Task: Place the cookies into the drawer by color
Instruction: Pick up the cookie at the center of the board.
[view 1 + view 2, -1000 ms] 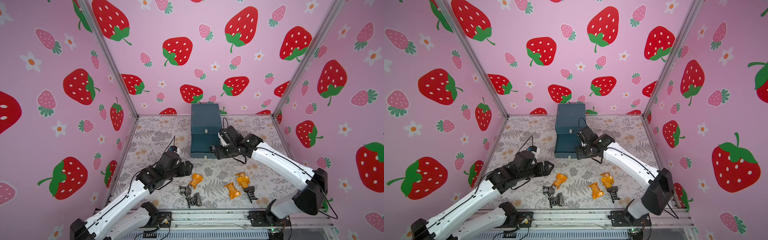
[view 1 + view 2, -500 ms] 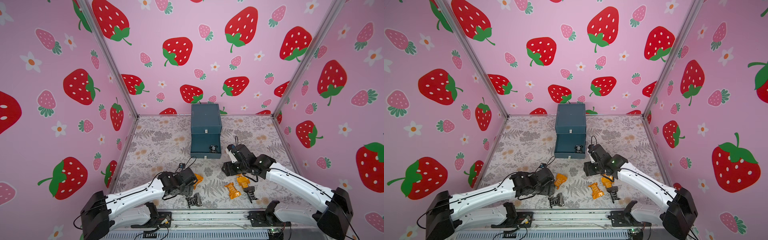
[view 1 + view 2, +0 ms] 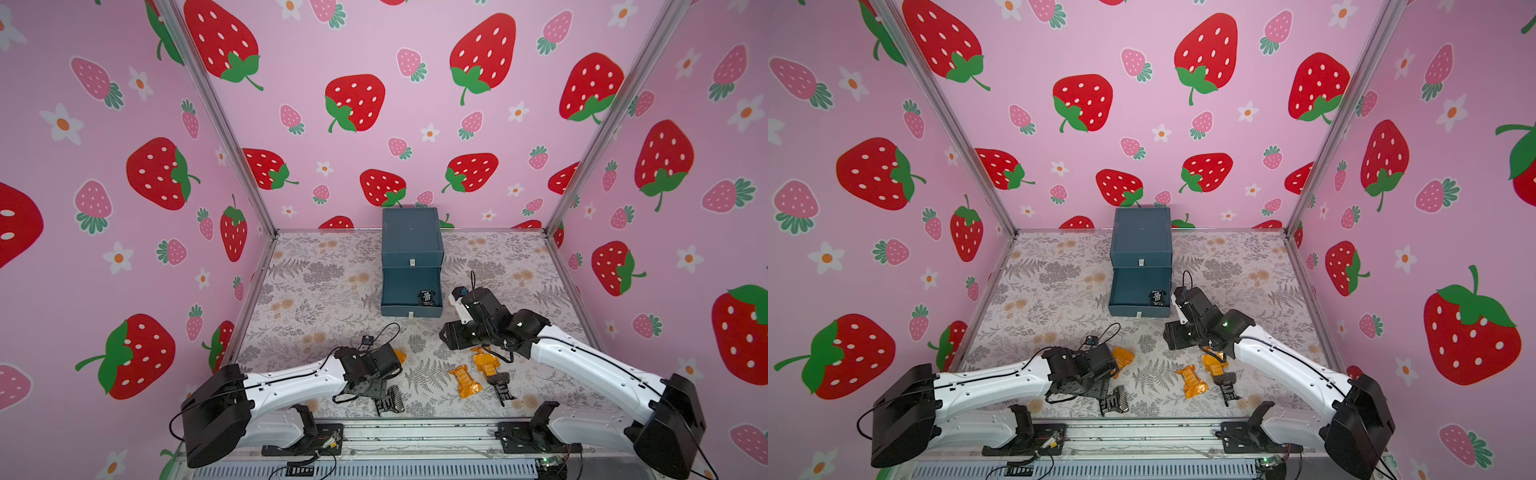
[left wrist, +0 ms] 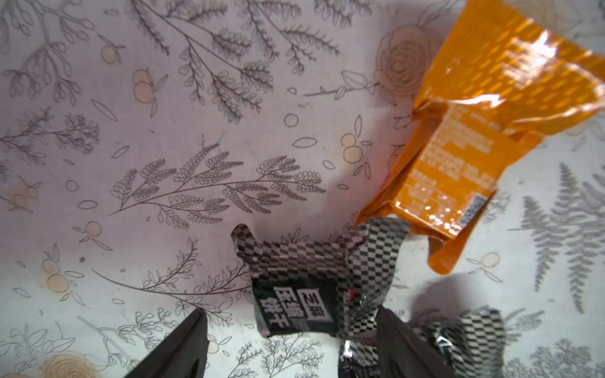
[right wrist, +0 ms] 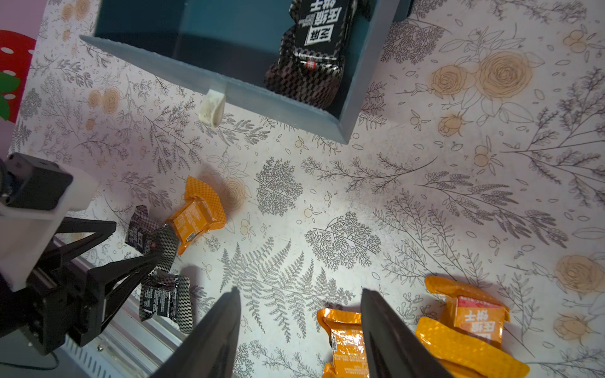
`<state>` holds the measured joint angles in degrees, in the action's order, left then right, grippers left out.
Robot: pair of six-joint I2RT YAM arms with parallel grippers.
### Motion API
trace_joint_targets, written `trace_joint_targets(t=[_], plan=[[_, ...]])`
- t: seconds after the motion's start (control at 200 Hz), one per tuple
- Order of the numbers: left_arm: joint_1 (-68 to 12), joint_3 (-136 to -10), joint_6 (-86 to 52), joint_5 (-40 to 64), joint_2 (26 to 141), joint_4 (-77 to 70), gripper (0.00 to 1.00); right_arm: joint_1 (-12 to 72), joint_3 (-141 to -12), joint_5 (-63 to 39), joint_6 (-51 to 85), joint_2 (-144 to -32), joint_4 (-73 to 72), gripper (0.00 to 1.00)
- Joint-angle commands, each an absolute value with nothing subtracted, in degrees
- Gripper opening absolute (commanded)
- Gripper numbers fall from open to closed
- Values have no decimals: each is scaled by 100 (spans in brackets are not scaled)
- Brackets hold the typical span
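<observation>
Left wrist view: left pincer [image 4: 289,311] sits wide open, empty, astride black cookie [image 4: 311,281] at lower centre, whose crimped end touches orange cookie [image 4: 458,157] at upper right; closing could snag both.

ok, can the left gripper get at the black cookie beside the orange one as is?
Probably yes: the left gripper is open with the black cookie between its fingers, nothing over it. The orange cookie meets only its crimped end; a second black cookie crowds one finger.
</observation>
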<state>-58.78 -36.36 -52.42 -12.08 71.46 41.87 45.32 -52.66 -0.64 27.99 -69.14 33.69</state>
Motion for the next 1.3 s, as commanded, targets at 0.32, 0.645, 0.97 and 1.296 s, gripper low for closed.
trace_joint_targets(t=[0.32,0.645,0.97,1.296], plan=[[-5871,-3521,-5525,-1479,7055,4498,62,4552,-5159,-45,2742,-6764,3374,64],[-5697,-3019,-5510,-786,6763,3602,67,4597,-5159,-51,2720,-6772,3331,64],[-5784,-2948,-5686,-829,6378,3484,68,4631,-5159,26,2716,-6802,3344,64],[-5831,-3194,-5775,-1241,6817,4321,42,4711,-5186,14,2716,-6826,3375,64]])
